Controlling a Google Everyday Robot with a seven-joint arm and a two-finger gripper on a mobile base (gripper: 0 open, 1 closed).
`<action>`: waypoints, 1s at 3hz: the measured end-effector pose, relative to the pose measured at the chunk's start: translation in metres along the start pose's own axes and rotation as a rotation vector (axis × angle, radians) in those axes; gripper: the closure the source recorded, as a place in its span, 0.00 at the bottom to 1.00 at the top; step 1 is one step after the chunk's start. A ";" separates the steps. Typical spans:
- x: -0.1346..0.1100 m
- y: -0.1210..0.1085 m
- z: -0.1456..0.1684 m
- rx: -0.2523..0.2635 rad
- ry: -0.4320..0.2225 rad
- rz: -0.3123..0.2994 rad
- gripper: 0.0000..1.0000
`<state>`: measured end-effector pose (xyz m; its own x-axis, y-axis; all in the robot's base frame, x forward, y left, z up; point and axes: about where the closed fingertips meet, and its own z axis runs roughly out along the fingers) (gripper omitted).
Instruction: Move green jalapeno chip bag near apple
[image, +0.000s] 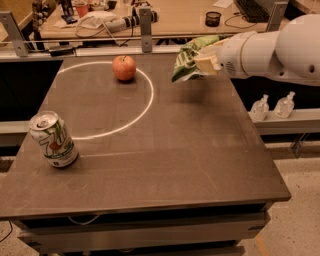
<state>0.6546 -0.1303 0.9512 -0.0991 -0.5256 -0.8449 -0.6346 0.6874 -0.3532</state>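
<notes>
The green jalapeno chip bag (186, 61) is crinkled and shiny, held in the air above the table's far right part. My gripper (204, 62) reaches in from the right on a white arm and is shut on the bag's right end. The red-orange apple (124, 67) sits on the dark table at the far middle, inside a white circle line, to the left of the bag and apart from it.
A green-and-white soda can (53, 140) stands upright near the table's (165, 165) left edge. A rail with metal posts (145, 22) runs behind the table, with a cluttered desk beyond. Two small clear bottles (272, 106) stand on a ledge to the right.
</notes>
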 end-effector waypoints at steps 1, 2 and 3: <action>-0.016 0.006 0.032 -0.047 -0.037 0.006 1.00; -0.022 0.021 0.058 -0.102 -0.081 0.024 1.00; -0.026 0.040 0.080 -0.153 -0.144 0.044 1.00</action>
<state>0.6930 -0.0495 0.9266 -0.0260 -0.4123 -0.9107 -0.7422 0.6182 -0.2587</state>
